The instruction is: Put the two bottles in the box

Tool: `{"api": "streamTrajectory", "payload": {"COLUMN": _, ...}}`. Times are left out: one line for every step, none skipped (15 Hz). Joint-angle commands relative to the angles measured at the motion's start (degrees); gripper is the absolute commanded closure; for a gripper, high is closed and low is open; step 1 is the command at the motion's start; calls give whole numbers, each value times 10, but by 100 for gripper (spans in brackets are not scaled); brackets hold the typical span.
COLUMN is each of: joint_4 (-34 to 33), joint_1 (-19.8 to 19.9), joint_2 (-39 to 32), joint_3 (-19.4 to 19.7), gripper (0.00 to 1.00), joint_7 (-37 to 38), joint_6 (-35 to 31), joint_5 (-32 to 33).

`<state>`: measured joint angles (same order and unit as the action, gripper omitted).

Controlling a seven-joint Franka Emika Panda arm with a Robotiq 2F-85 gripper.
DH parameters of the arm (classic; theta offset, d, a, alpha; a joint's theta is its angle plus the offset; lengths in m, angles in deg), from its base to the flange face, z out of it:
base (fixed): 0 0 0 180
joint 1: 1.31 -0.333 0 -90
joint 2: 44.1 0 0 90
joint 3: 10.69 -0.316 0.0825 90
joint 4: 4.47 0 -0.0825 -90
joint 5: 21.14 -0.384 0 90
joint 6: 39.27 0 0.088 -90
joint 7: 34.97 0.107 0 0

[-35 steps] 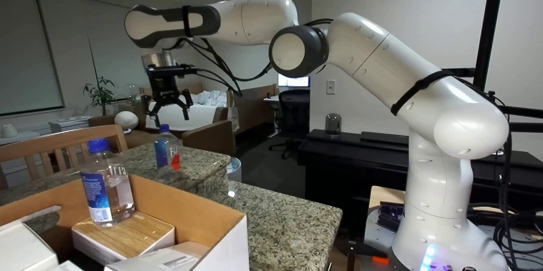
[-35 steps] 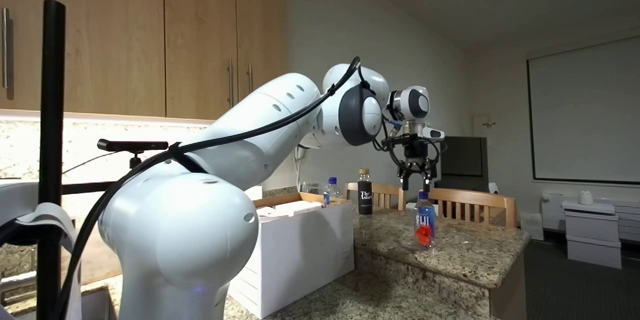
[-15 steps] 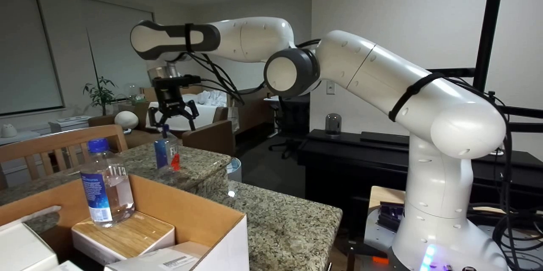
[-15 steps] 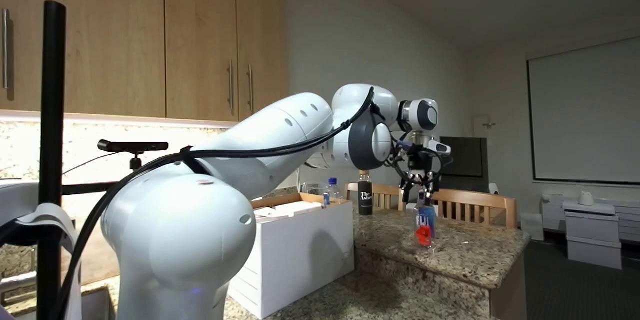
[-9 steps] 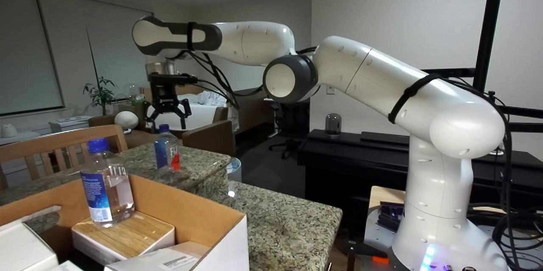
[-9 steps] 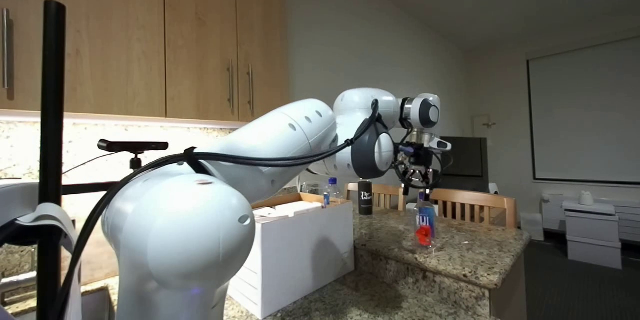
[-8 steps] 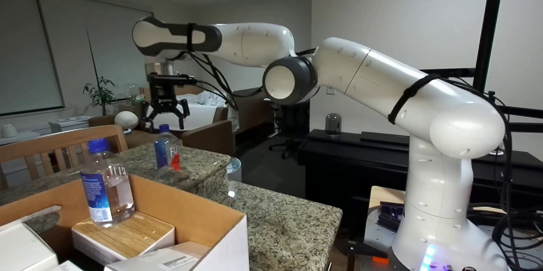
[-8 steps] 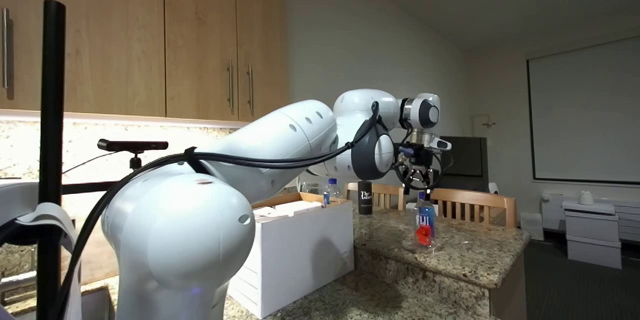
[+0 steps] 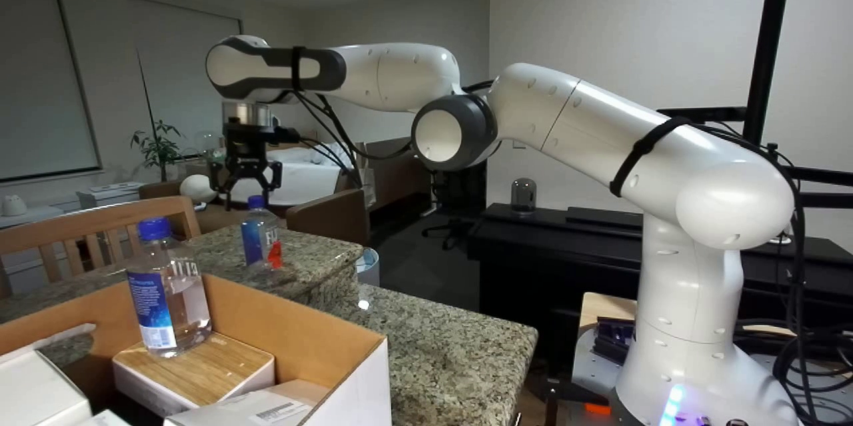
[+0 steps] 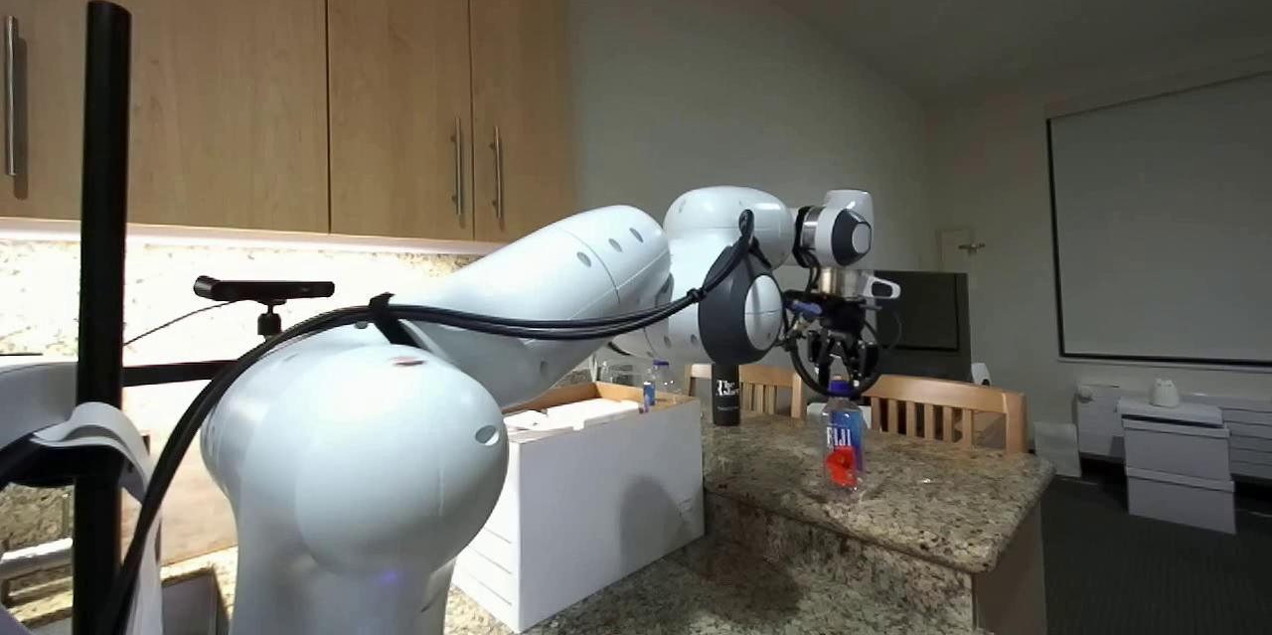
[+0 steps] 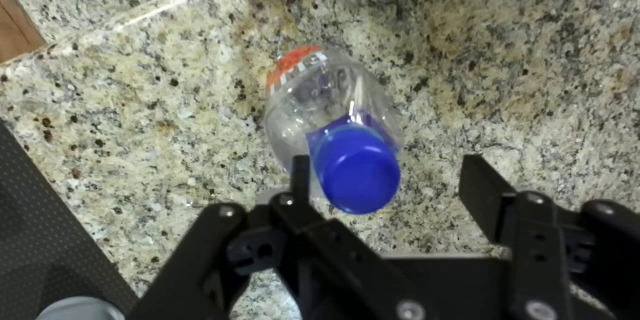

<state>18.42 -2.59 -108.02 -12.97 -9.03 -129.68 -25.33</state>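
A clear bottle with a blue cap and a red mark (image 9: 262, 243) (image 10: 843, 441) stands upright on the granite counter in both exterior views. From above, in the wrist view, its cap (image 11: 357, 172) lies between the fingers of my gripper (image 11: 385, 175) (image 9: 247, 199) (image 10: 842, 375), nearer the left one. A gap shows between cap and right finger (image 11: 482, 187); the jaws are part-way open and grip nothing. Another bottle with a blue cap and blue label (image 9: 166, 306) (image 10: 661, 379) stands upright inside the box (image 9: 293, 319) (image 10: 611, 506), on a wood-topped carton.
White cartons (image 9: 36, 389) also lie in the box. A black bottle (image 10: 725, 396) stands on the counter behind the box, its top hidden by the arm. Wooden chairs (image 10: 944, 396) line the far side. The raised counter's edge (image 9: 333, 266) is close to the standing bottle.
My gripper has come down to the cap of the bottle on the counter and turned a little. Its fingers have drawn somewhat closer together. Both bottles stay where they were.
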Motion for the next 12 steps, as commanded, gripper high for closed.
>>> {"api": "streamTrajectory", "payload": {"joint_4": 18, "joint_1": -5, "joint_2": 9, "joint_3": 10, "gripper": 53, "joint_7": 23, "joint_6": -25, "joint_5": 7}}
{"api": "streamTrajectory", "payload": {"joint_4": 19, "joint_1": -6, "joint_2": 10, "joint_3": 12, "gripper": 59, "joint_7": 25, "joint_6": -25, "joint_5": 7}}
{"api": "streamTrajectory", "payload": {"joint_4": 20, "joint_1": -7, "joint_2": 11, "joint_3": 15, "gripper": 66, "joint_7": 26, "joint_6": -25, "joint_5": 7}}
{"api": "streamTrajectory", "payload": {"joint_4": 20, "joint_1": -8, "joint_2": 11, "joint_3": 18, "gripper": 72, "joint_7": 29, "joint_6": -23, "joint_5": 8}}
{"api": "streamTrajectory", "payload": {"joint_4": 21, "joint_1": -9, "joint_2": 11, "joint_3": 21, "gripper": 80, "joint_7": 32, "joint_6": -22, "joint_5": 9}}
{"api": "streamTrajectory", "payload": {"joint_4": 22, "joint_1": -9, "joint_2": 12, "joint_3": 23, "gripper": 85, "joint_7": 33, "joint_6": -18, "joint_5": 8}}
{"api": "streamTrajectory", "payload": {"joint_4": 23, "joint_1": -10, "joint_2": 13, "joint_3": 26, "gripper": 90, "joint_7": 36, "joint_6": -16, "joint_5": 8}}
{"api": "streamTrajectory", "payload": {"joint_4": 24, "joint_1": -9, "joint_2": 13, "joint_3": 27, "gripper": 91, "joint_7": 39, "joint_6": -15, "joint_5": 8}}
{"api": "streamTrajectory", "payload": {"joint_4": 25, "joint_1": -9, "joint_2": 13, "joint_3": 28, "gripper": 93, "joint_7": 38, "joint_6": -13, "joint_5": 6}}
{"api": "streamTrajectory", "payload": {"joint_4": 26, "joint_1": -9, "joint_2": 13, "joint_3": 30, "gripper": 94, "joint_7": 43, "joint_6": -13, "joint_5": 7}}
{"api": "streamTrajectory", "payload": {"joint_4": 26, "joint_1": -9, "joint_2": 13, "joint_3": 33, "gripper": 97, "joint_7": 49, "joint_6": -13, "joint_5": 7}}
{"api": "streamTrajectory", "payload": {"joint_4": 27, "joint_1": -9, "joint_2": 13, "joint_3": 34, "gripper": 69, "joint_7": 55, "joint_6": -12, "joint_5": 6}}
